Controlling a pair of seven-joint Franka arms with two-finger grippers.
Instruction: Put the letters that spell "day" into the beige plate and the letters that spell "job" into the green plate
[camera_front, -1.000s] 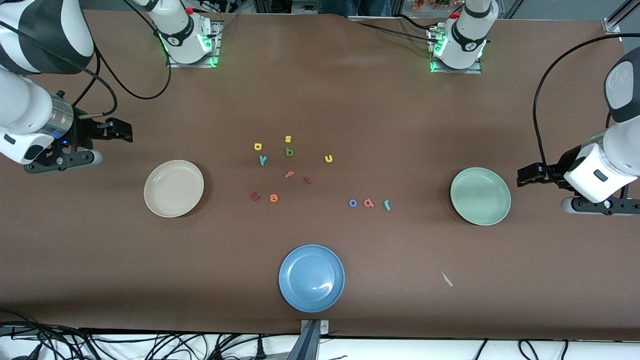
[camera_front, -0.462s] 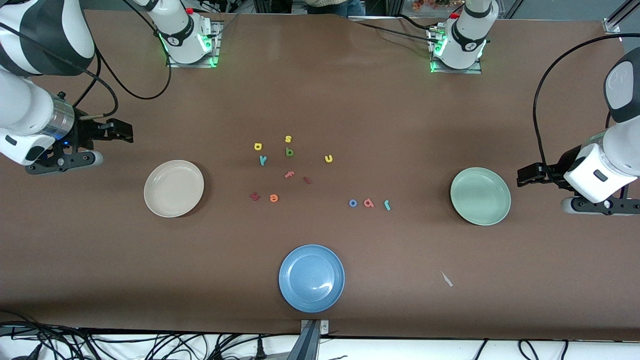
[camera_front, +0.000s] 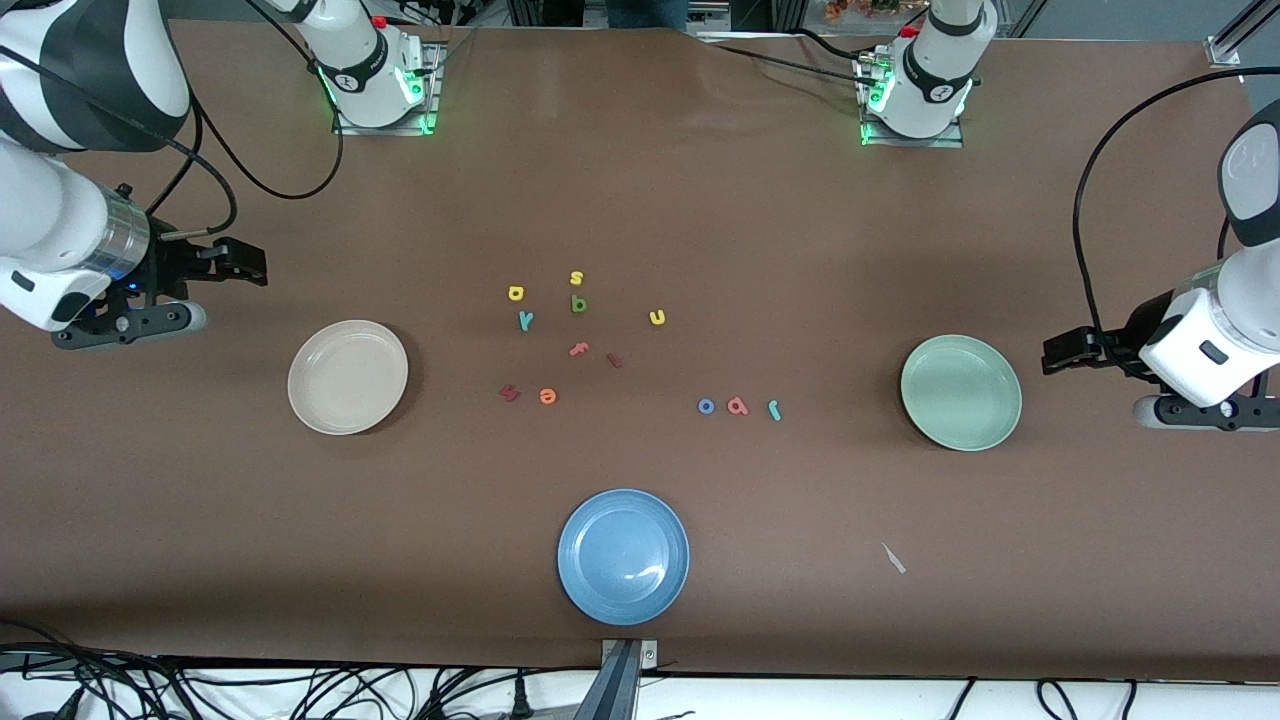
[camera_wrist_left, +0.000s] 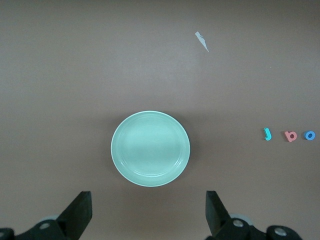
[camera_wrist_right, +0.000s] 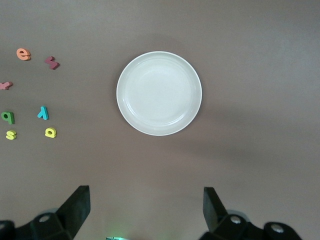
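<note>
The beige plate (camera_front: 348, 377) (camera_wrist_right: 159, 93) and the green plate (camera_front: 961, 392) (camera_wrist_left: 150, 148) both lie bare. In the middle cluster are the yellow loop-and-stem letter (camera_front: 516, 293) (camera_wrist_right: 50, 132), teal "y" (camera_front: 526, 320) (camera_wrist_right: 43, 113) and dark green letter (camera_front: 579, 304) (camera_wrist_right: 7, 117). In a row toward the green plate lie the blue "o" (camera_front: 706, 406) (camera_wrist_left: 310, 135), red-pink letter (camera_front: 737, 406) (camera_wrist_left: 290, 136) and teal hook (camera_front: 773, 409) (camera_wrist_left: 268, 134). My right gripper (camera_front: 243, 262) (camera_wrist_right: 145, 212) hangs open over bare table beside the beige plate. My left gripper (camera_front: 1062, 351) (camera_wrist_left: 148, 215) hangs open beside the green plate.
A blue plate (camera_front: 623, 556) sits near the front edge. Other letters lie in the cluster: yellow "s" (camera_front: 576, 278), yellow "u" (camera_front: 657, 317), pink letter (camera_front: 579, 349), two dark red ones (camera_front: 510, 393), orange "e" (camera_front: 547, 396). A paper scrap (camera_front: 893, 558) lies nearer the camera than the green plate.
The left arm has drifted slightly away from the green plate toward its end of the table. The right arm stayed put. No letter or plate moved.
</note>
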